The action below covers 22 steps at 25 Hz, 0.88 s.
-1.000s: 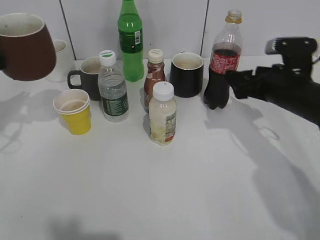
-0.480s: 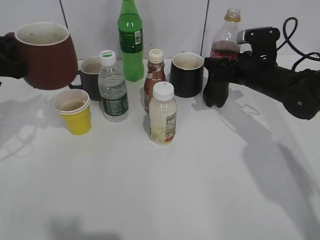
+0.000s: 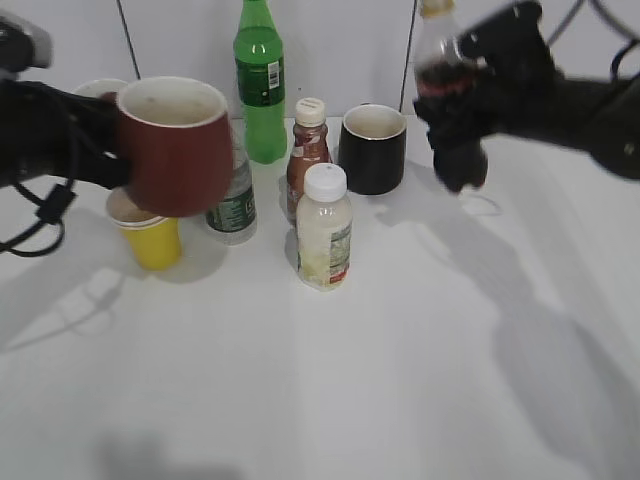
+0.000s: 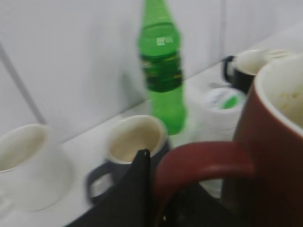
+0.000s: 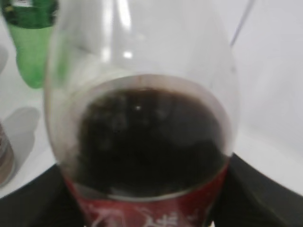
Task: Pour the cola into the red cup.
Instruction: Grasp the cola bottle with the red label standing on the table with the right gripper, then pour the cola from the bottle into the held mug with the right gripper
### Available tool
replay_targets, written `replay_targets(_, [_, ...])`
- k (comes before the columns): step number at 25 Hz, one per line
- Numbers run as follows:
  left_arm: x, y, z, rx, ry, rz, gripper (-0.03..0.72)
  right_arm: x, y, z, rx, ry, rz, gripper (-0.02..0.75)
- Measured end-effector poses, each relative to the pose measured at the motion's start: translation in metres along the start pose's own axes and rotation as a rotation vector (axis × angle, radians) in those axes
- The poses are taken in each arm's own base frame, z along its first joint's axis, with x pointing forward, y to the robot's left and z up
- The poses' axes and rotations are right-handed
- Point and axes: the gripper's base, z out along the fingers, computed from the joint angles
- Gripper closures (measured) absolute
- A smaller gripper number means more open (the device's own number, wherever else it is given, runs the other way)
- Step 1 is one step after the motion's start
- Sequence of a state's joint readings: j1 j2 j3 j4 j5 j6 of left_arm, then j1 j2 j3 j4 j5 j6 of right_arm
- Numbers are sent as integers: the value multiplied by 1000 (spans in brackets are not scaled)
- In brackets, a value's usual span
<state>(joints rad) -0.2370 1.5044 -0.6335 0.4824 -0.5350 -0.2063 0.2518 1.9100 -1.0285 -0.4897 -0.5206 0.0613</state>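
Cola [image 3: 452, 95] hangs clear of the surface, gripped by the right end effector [image 3: 470, 110], the left end effector [image 3: 105, 150] grips the red cup [image 3: 175, 145] aloft, and pouring is not yet begun.

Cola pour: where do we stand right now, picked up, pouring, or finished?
Both pickups look done: the left gripper holds the dark red ceramic mug by its handle, above the table, and the right gripper holds the clear plastic cola bottle lifted and roughly upright. In hand: the two are apart. Left: bring them together, tilt and pour; the mug's inside shows no cola.
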Motion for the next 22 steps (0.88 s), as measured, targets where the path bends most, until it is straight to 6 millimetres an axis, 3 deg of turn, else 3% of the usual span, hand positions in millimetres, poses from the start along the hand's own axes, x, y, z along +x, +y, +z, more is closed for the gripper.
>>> replay_targets(5, [-9,-24,7,57,37,17,636,-54,24,-24,-23,-72,-296,258])
replay_targets(8, [-18,-36,11,91,30,37,636,-70,40,-31,-35,-98,-455,258])
replay_targets(13, [-29,-54,13,144,2,55,636,-81,60,-33,-37,-119,-697,258])
replay_targets(22, [-31,-64,13,164,-2,30,636,-90,74,-33,2,-178,-922,258])
